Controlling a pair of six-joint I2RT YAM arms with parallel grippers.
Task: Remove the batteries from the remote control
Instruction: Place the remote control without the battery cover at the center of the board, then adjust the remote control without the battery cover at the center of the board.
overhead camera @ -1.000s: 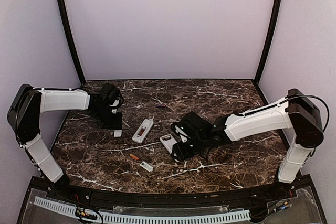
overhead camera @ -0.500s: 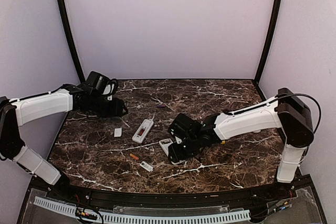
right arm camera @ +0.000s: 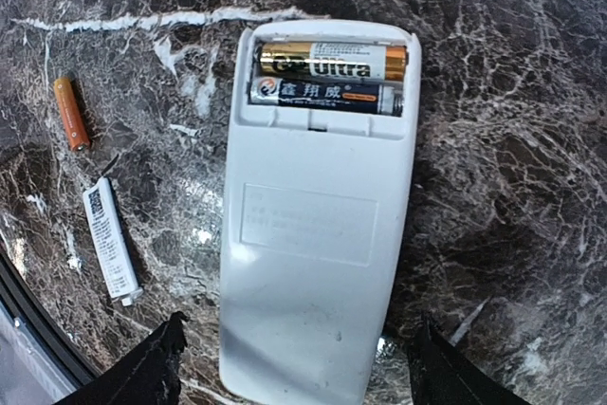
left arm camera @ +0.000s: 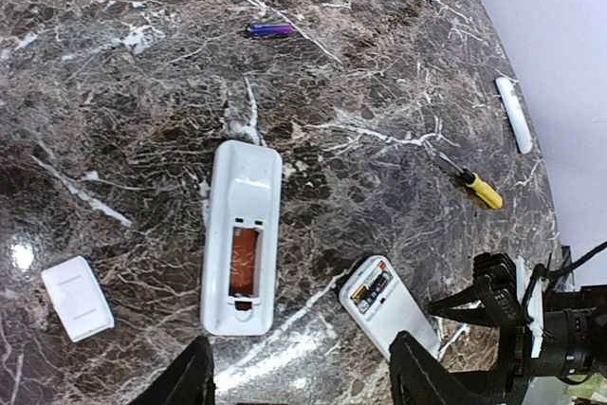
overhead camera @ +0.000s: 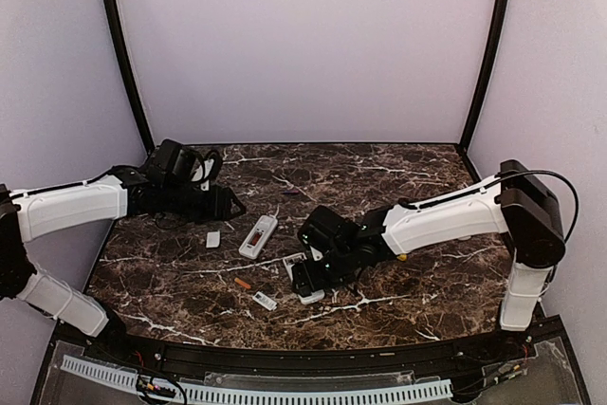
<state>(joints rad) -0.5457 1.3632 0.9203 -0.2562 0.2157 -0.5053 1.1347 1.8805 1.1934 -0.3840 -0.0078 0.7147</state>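
Batteries (right arm camera: 327,61), two of them, lie side by side in the open bay of the near remote (right arm camera: 313,234). My right gripper (right arm camera: 299,329) straddles it with fingers apart, and only their tips show at the frame's bottom edge. A loose orange battery (right arm camera: 71,113) lies just to its left. Farther out, the second remote (left arm camera: 242,234) holds an orange cell (left arm camera: 245,261), half sunk in its bay. My left gripper (left arm camera: 299,367) hovers there, fingers spread, gripping nothing.

Top view high, behind near edge, facing table (overhead camera: 427,272); wrist views close, looking down; all share open remote (right arm camera: 318,234).
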